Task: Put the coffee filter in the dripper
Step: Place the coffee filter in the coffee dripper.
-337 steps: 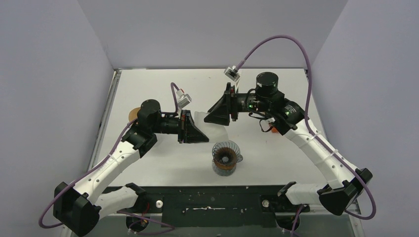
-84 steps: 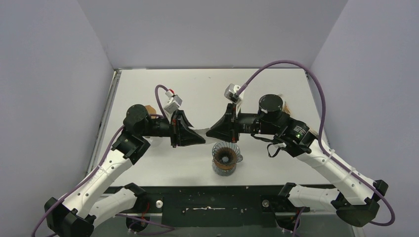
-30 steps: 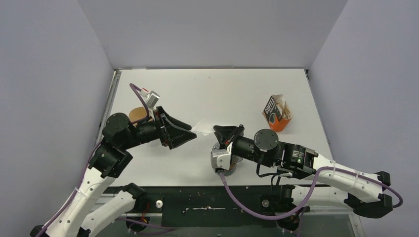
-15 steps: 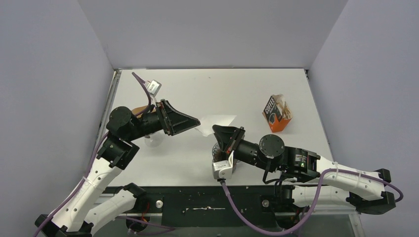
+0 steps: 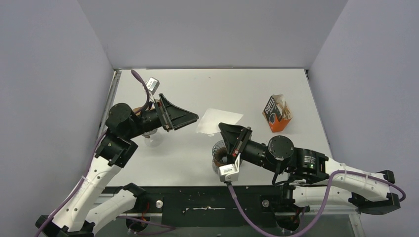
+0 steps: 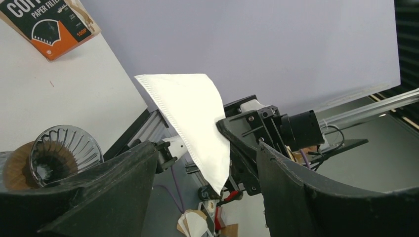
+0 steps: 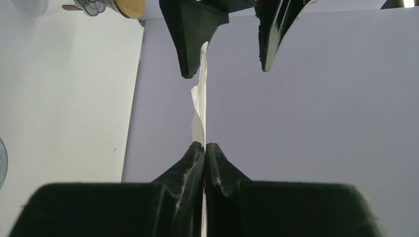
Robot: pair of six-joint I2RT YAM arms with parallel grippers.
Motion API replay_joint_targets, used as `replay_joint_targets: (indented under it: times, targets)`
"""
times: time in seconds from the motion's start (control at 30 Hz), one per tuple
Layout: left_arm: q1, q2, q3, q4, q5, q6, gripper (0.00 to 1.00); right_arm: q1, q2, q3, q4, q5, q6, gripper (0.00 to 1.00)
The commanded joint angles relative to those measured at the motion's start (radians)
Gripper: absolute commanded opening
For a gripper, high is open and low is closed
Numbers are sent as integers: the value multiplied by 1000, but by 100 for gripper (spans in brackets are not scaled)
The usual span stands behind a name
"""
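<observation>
The thin white paper coffee filter (image 5: 219, 120) is clamped by one edge in the shut right gripper (image 5: 225, 130). It is held folded flat in the air, just beyond the smoky dark-grey ribbed cone dripper (image 5: 218, 154) with the brown collar, and is not yet seated. The left gripper (image 5: 191, 117) is held to the dripper's far left with its jaws apart and its 2 fingers facing the filter's free edge; whether the paper is touched cannot be told. This arrangement is judged to allow the folded cone to be opened before seating. An orange filter box (image 5: 276, 112) is noted well to the dripper's far right.
</observation>
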Motion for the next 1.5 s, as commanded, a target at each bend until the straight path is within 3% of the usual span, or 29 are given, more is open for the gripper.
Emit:
replay_joint_targets:
  times: [0.0,0.4,0.53,0.93,1.17,1.37,1.47]
  targets:
    - [8,12,0,45,-19,-85,70,10,-37,47,6,-26,-30,0]
    - [10,62,-44,228,40,-214,70,10,-50,67,-2,-200,-57,0]
    - [10,74,-74,318,78,-284,65,11,-40,76,1,-263,-56,0]
    - [10,78,-149,458,147,-456,39,10,1,81,-23,-270,-108,0]
    - [10,78,-161,483,183,-503,30,10,34,72,-13,-250,-127,0]
    - [10,74,-187,518,199,-533,2,10,49,72,-5,-244,-125,0]
    - [12,74,-208,557,197,-556,0,10,51,72,-6,-238,-120,0]
